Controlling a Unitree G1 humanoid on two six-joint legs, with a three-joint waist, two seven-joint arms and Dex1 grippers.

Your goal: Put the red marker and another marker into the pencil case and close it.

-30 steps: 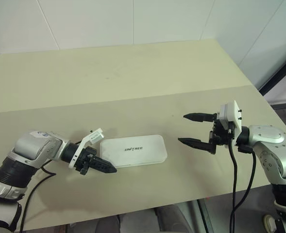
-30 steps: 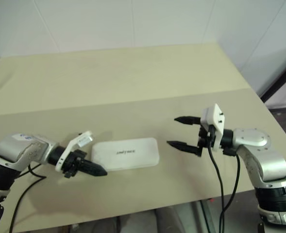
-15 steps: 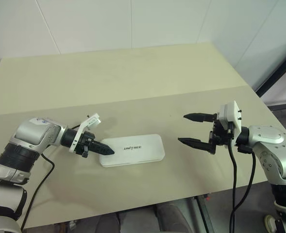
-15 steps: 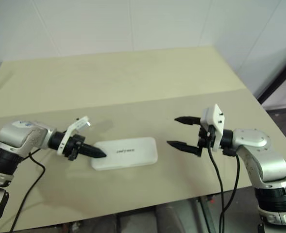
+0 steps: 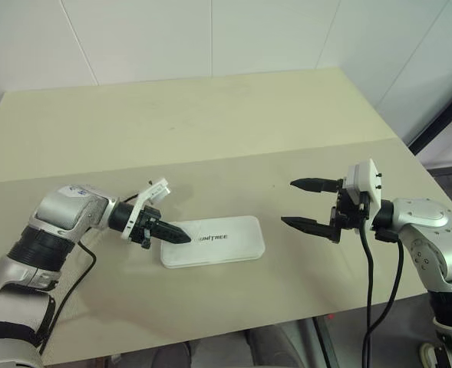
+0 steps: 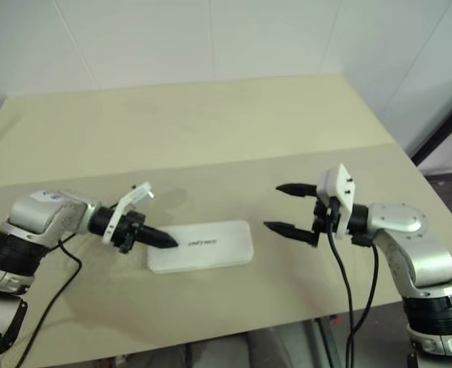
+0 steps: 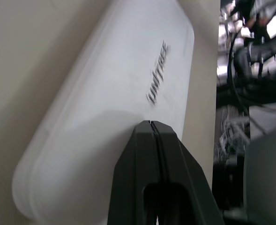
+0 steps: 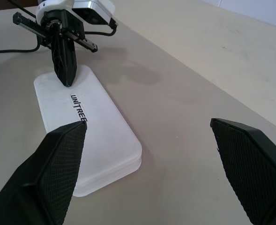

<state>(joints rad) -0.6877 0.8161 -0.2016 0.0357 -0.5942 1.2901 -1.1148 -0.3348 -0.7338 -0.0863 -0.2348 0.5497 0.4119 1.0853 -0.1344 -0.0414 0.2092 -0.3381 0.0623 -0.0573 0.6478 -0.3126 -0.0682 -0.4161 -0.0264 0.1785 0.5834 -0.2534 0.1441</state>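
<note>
Over the pencil case (image 5: 212,241) lid — left tool (image 5: 181,236) pinched closed, empty.

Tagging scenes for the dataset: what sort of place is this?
Probably a lab or test room: a bare beige table, plain white panelled walls, and only a closed white UNITREE pencil case laid out.
</note>
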